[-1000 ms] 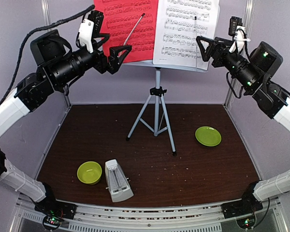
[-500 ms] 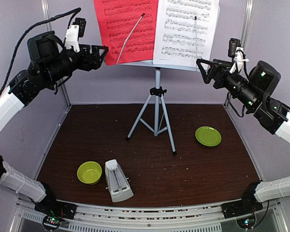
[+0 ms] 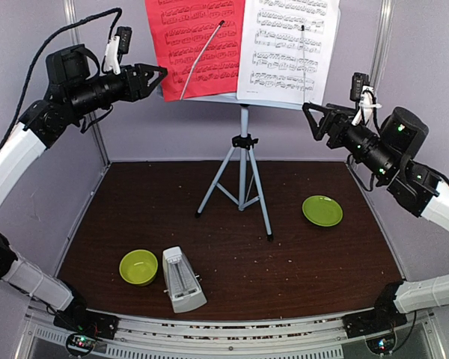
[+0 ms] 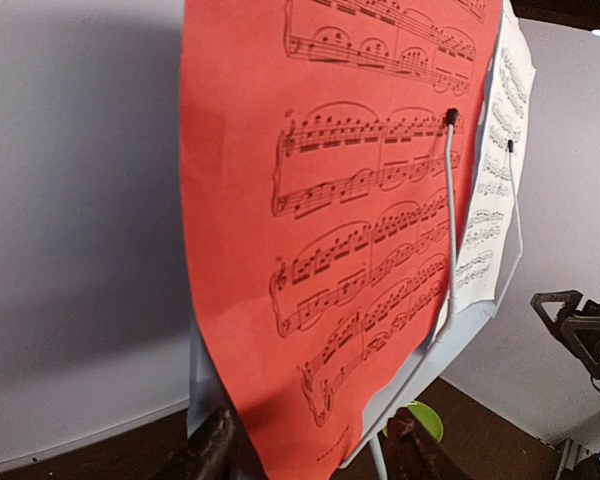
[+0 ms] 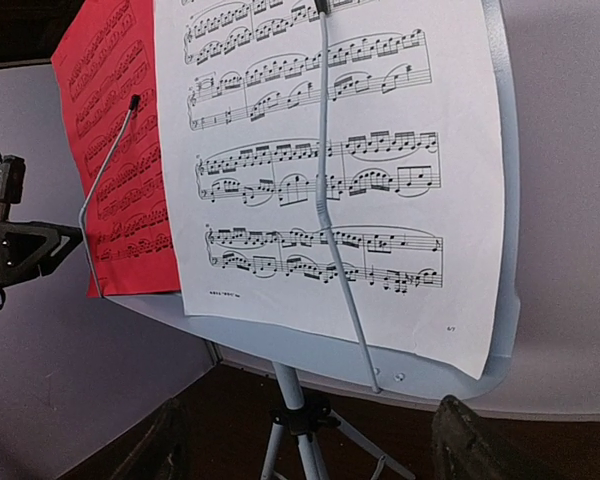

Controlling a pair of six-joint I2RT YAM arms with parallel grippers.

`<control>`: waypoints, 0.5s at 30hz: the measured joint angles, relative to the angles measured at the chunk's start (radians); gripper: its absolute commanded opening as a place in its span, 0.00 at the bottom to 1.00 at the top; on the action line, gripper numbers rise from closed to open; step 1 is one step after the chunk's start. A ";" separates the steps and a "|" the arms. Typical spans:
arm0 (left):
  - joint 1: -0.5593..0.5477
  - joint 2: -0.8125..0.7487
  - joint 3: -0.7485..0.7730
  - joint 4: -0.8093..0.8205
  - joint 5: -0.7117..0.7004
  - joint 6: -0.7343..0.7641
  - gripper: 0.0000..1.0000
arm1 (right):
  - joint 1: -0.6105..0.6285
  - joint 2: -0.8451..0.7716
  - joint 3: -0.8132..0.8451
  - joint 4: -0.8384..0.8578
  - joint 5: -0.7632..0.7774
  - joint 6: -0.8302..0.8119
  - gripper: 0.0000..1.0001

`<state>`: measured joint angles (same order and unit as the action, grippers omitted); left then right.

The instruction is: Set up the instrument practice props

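Two wide jaws beside music stand [image 3: 244, 123] edges

High rear overview, wrist views close from either side; all share the music stand [image 3: 244, 123]

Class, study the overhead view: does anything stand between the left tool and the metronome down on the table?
Nothing visible does. The left tool hangs open beside the red sheet, with open air down to the metronome. The lime-green bowl sits to the metronome's left, and the tripod legs stand farther back.
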<state>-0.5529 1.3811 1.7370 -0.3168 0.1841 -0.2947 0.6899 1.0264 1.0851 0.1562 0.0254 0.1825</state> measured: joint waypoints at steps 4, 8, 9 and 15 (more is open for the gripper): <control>0.005 0.024 0.020 0.000 0.053 -0.040 0.49 | 0.000 -0.010 -0.015 0.016 0.006 0.003 0.82; 0.024 0.042 0.027 -0.001 0.073 -0.084 0.48 | 0.000 -0.019 -0.030 0.030 0.018 0.005 0.81; 0.028 0.043 0.027 -0.002 0.075 -0.090 0.47 | 0.000 -0.020 -0.031 0.033 0.021 0.005 0.81; 0.031 0.019 -0.028 0.013 0.079 -0.130 0.43 | 0.000 -0.020 -0.031 0.046 0.031 0.008 0.79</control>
<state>-0.5224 1.3998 1.7088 -0.3038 0.2634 -0.4244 0.6899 1.0061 1.0538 0.2024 0.0559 0.1902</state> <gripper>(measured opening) 0.449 0.799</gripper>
